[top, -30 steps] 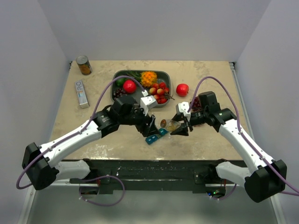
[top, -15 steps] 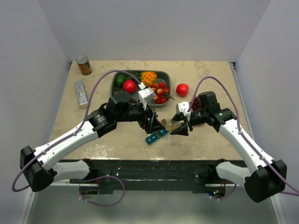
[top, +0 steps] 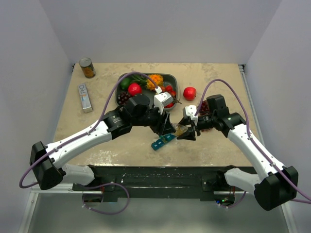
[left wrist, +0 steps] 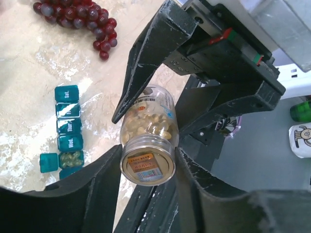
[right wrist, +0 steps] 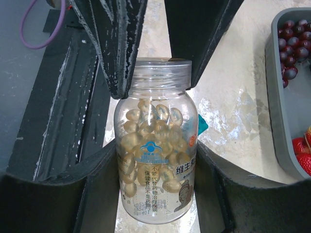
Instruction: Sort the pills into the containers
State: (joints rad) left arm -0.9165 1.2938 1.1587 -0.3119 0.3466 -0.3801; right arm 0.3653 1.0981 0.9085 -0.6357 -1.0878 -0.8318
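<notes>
Top view: both grippers found over mid-table (top: 218,82), just in front of the grey tray (top: 171,75). A clear pill bottle (right wrist: 155,145) is held off the surface betw. them, lying roughly horiz.

R gripper (top: 186,133): clamped on the bottle body, one finger each side of the label (R wrist view). Bottle seen largely filled w/ yellow softgels (right wrist: 146,114).

L gripper (top: 171,130): jaws set around the cap end. Pads (left wrist: 104,184) are seen touching the cap (left wrist: 147,167) on both sides, so recorded as gripping the cap. Cap is on the bottle.

Pill organiser (left wrist: 67,127): teal strip, flat on table, under the bottle and toward the near edge. Not touched by either gripper. Day labels read: Sat., Thur., Wed. One compartment lid is flipped open, w/ a few yellow pills (left wrist: 71,158) inside.

Grape bunch (left wrist: 73,19) noted loose on table beyond the organiser.
</notes>
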